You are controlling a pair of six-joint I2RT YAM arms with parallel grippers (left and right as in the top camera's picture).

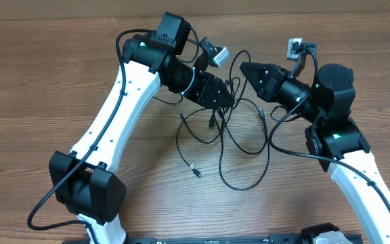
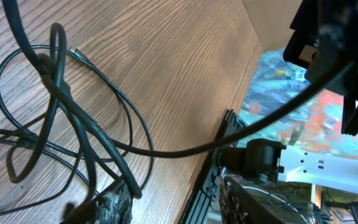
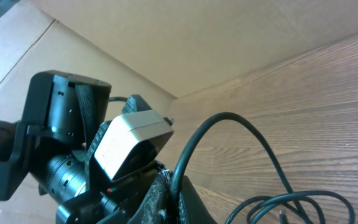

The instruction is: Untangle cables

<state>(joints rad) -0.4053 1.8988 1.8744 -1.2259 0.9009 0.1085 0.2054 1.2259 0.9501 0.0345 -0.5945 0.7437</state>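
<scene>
The overhead camera is looking straight down on the table [image 1: 46, 68], taking in the left arm [image 1: 117, 102], right arm [image 1: 361, 173] and cables [image 1: 223, 132]. The left wrist camera is hovering close over those cables, facing the right arm. The right wrist camera is peering low across the wood toward the left arm.

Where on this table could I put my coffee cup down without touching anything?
The widest bare wood lies left of the left arm, out to the table edge. A smaller patch sits at the front, between the arm bases, below the cables. Right of the right arm is free. The middle, between the arms' tips, is crowded with loops.
</scene>
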